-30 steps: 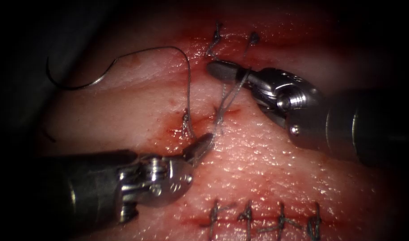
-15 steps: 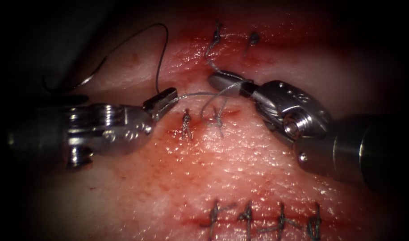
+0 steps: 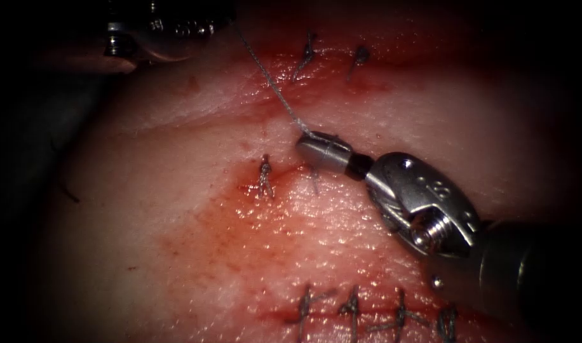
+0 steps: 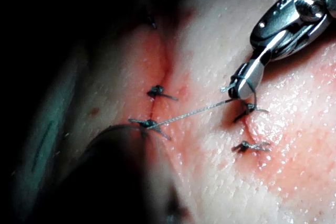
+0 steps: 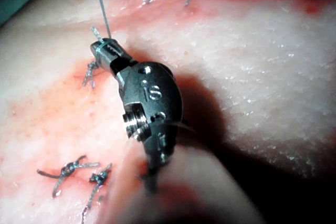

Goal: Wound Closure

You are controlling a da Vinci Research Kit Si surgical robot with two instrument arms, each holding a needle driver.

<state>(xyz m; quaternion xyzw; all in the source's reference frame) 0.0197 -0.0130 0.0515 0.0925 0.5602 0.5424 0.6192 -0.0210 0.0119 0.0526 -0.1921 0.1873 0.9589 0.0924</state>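
My left tool [image 3: 224,22], half lost in shadow, seems to pinch the taut thread [image 3: 272,82], my right tool [image 3: 316,147] clamps its other end above glistening tissue [image 3: 176,209].

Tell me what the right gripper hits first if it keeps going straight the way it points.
The right gripper, shut on the taut thread, points up-left across the tissue. Bare tissue lies along that line; farther off sits the left gripper. Depth is unclear.
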